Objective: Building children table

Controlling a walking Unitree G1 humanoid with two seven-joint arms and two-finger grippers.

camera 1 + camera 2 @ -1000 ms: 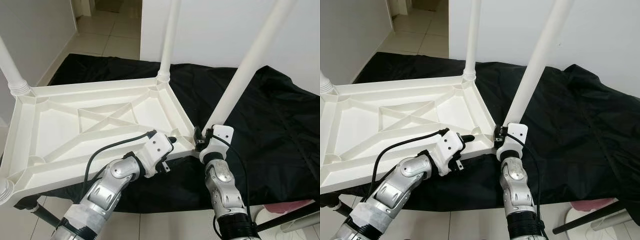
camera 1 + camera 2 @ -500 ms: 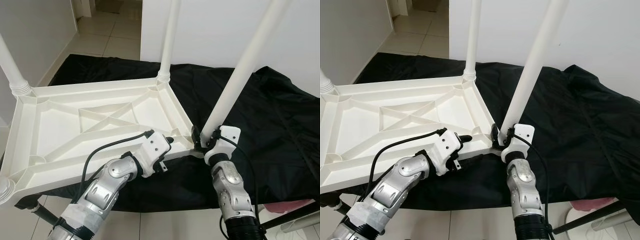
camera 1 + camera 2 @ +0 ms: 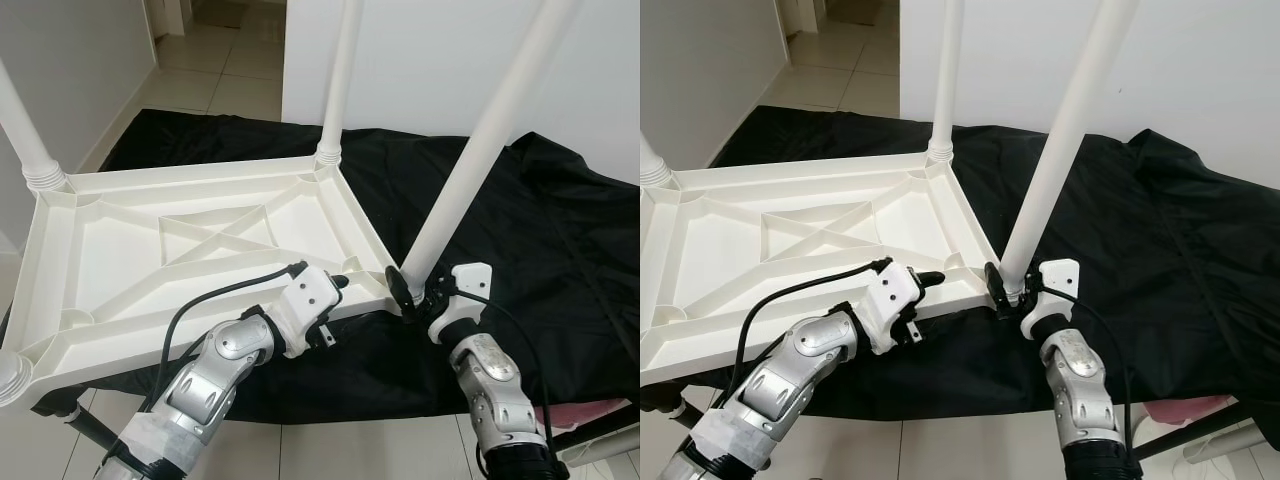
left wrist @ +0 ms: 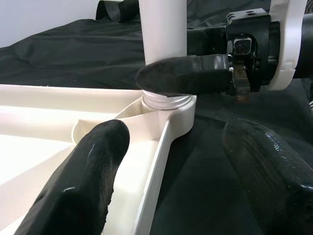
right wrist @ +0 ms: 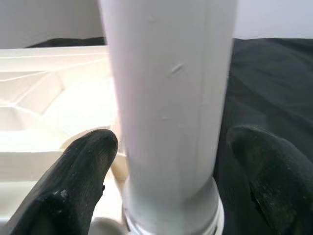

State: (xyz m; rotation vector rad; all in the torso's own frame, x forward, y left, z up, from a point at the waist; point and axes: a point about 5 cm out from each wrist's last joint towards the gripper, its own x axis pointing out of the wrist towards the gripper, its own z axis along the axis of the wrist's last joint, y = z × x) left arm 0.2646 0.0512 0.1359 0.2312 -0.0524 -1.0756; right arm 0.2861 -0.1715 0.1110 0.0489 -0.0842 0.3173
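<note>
While we work at the near right corner of the upturned table, these are the relations we go by:

Table frame: the white table frame lies underside up on a black cloth, its ribbed inside facing us, with three more legs standing at the other corners.

Leg in hand: the near right leg stands with its foot in the corner socket, the long axis rising from there straight up.

Right gripper: our right gripper is at the base of that leg, just right of the corner, one finger on each side of the tube; from the wrist view the fingers look spread beside it rather than pressed on, though we cannot be sure of contact.

Left gripper: our left gripper sits just left of the same corner, over the near rim of the frame, spread and holding nothing.

Nearer arm: the right one, already around the leg.

Our judgement: the leg already stands upright along the socket's axis.
</note>
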